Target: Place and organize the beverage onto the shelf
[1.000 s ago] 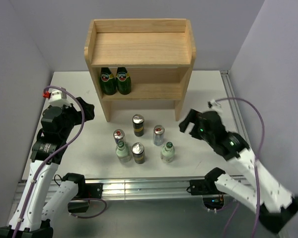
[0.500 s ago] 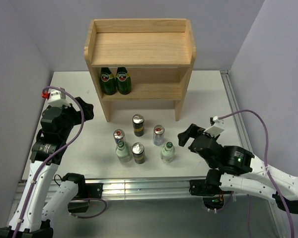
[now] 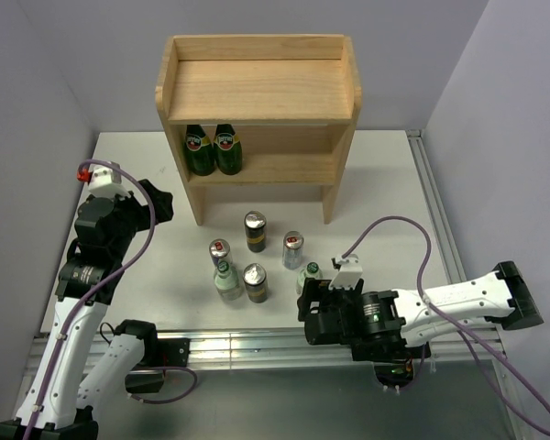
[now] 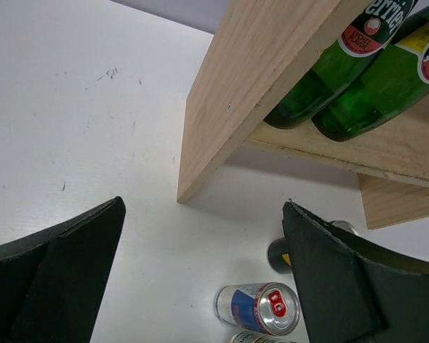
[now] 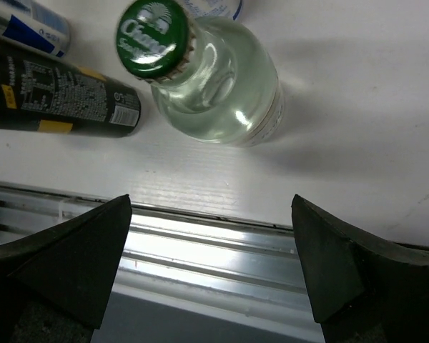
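The wooden shelf (image 3: 257, 92) stands at the back; two green bottles (image 3: 214, 149) are on its lower tier and also show in the left wrist view (image 4: 357, 78). In front stand two black-and-gold cans (image 3: 255, 231) (image 3: 255, 282), two blue-and-silver cans (image 3: 293, 249) (image 3: 219, 250) and two clear bottles (image 3: 226, 280) (image 3: 310, 273). My right gripper (image 3: 312, 304) is open and empty at the table's front edge, just in front of the right clear bottle (image 5: 214, 78). My left gripper (image 3: 162, 203) is open and empty left of the shelf's side panel (image 4: 236, 107).
The aluminium rail (image 5: 214, 250) along the table's front edge lies between the right fingers. The right wrist view shows a black-and-gold can (image 5: 64, 96) left of the bottle. A blue-and-silver can (image 4: 261, 309) lies low in the left wrist view.
My right arm has swung from beside the shelf's right side down to the front edge, in front of the right clear bottle. The left arm has barely moved.
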`<act>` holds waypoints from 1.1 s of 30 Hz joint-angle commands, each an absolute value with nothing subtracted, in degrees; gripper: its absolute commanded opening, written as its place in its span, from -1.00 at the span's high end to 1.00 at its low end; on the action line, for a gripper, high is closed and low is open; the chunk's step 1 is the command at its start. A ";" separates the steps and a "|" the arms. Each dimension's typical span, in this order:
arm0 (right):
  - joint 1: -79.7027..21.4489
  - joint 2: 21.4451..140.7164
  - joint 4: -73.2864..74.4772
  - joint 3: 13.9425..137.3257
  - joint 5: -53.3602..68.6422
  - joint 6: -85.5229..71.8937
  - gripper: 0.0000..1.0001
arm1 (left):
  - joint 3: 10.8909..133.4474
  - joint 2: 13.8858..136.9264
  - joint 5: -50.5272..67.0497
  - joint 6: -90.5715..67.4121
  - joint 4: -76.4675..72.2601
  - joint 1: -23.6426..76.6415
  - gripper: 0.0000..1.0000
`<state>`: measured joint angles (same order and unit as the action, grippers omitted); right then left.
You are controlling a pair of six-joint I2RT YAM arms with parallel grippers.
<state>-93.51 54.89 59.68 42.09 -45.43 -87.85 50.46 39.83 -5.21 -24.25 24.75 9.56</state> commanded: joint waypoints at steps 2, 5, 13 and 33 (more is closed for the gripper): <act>-93.78 55.98 53.27 36.40 -49.74 -94.48 -1.00 | 50.27 38.85 -3.43 -23.56 23.20 9.32 -0.99; -92.21 58.43 49.50 33.41 -50.89 -95.10 -1.00 | 50.19 38.93 -2.90 -23.56 23.03 9.32 -0.99; -88.16 69.41 34.47 30.32 -54.23 -88.43 -1.00 | 50.01 39.29 -1.41 -23.29 22.50 9.32 -0.99; -79.37 86.92 26.89 33.66 -67.14 -88.06 -1.00 | 49.83 39.99 -0.53 -23.03 22.06 9.32 -0.99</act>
<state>-79.83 84.90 26.33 31.09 -60.05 -85.38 49.84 39.97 -1.32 -24.05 24.29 9.56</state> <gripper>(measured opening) 0.997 0.993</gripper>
